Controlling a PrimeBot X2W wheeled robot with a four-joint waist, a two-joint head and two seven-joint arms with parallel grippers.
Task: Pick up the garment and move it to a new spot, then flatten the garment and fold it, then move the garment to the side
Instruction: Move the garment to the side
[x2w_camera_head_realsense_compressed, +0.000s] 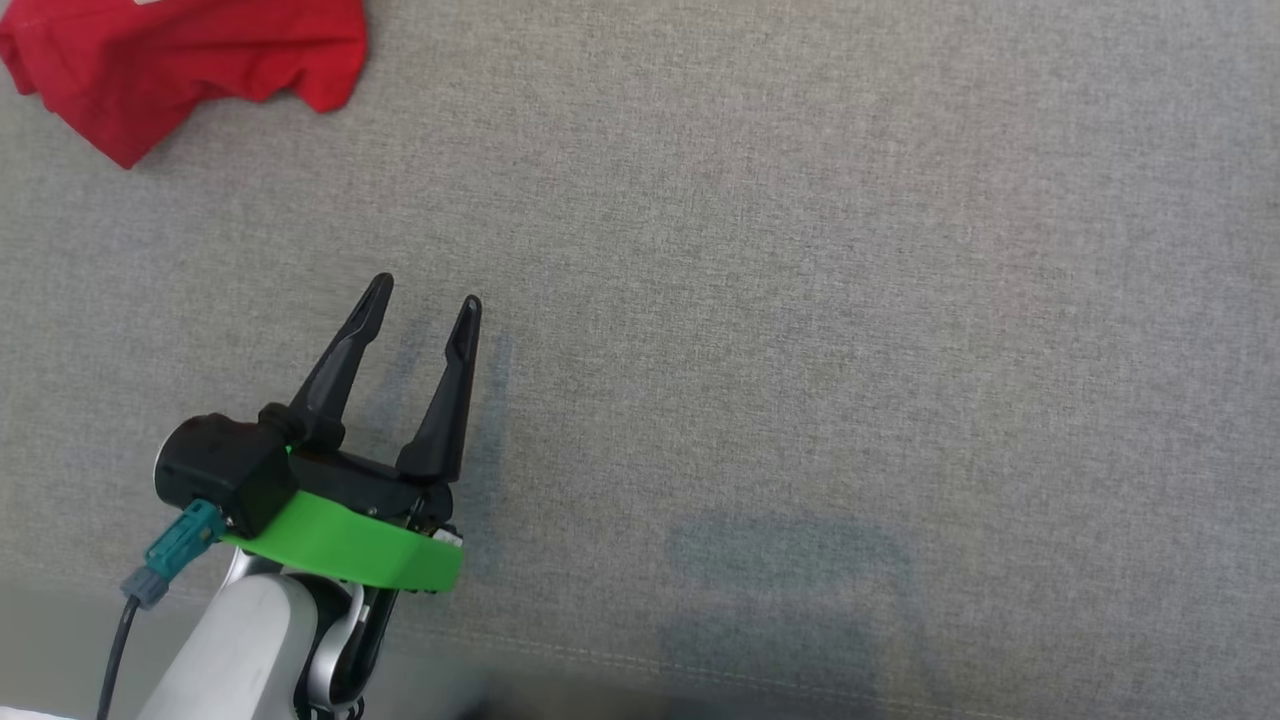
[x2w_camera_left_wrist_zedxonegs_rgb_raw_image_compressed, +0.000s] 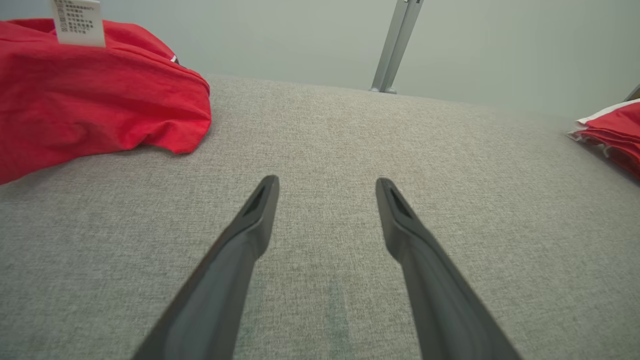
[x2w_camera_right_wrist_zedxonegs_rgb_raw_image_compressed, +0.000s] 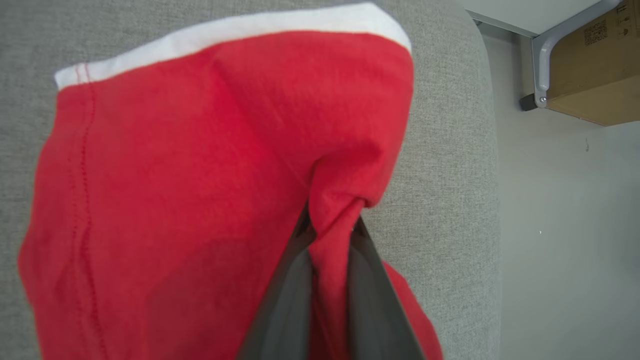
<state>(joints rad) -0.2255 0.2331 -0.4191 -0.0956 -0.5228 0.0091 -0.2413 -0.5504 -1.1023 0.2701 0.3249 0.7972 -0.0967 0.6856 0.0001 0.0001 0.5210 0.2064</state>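
— While the right gripper (x2w_camera_right_wrist_zedxonegs_rgb_raw_image_compressed: 330, 227) is clamped on it, where is the garment (x2w_camera_right_wrist_zedxonegs_rgb_raw_image_compressed: 200, 165)?

— I see it bunched between the two dark fingers (x2w_camera_right_wrist_zedxonegs_rgb_raw_image_compressed: 285, 295). It is red with a white band along its far hem, and it is spread over the grey cushion (x2w_camera_right_wrist_zedxonegs_rgb_raw_image_compressed: 450, 200) close to the cushion's edge. I cannot tell whether it is lifted clear. Past the edge are the floor (x2w_camera_right_wrist_zedxonegs_rgb_raw_image_compressed: 560, 225) and a cardboard box (x2w_camera_right_wrist_zedxonegs_rgb_raw_image_compressed: 595, 75).

— And your other side?

— My left gripper (x2w_camera_head_realsense_compressed: 425, 295) has its jaws wide apart with nothing between them, pointing across bare grey fabric. A second red garment (x2w_camera_head_realsense_compressed: 180, 70) lies crumpled ahead and to its left, well apart from it, with a white label (x2w_camera_left_wrist_zedxonegs_rgb_raw_image_compressed: 78, 22) showing.

— Anything else red?

— At the right edge of the left wrist view there is red cloth (x2w_camera_left_wrist_zedxonegs_rgb_raw_image_compressed: 612, 130) with white trim. I cannot tell whether it is the piece I'm holding.
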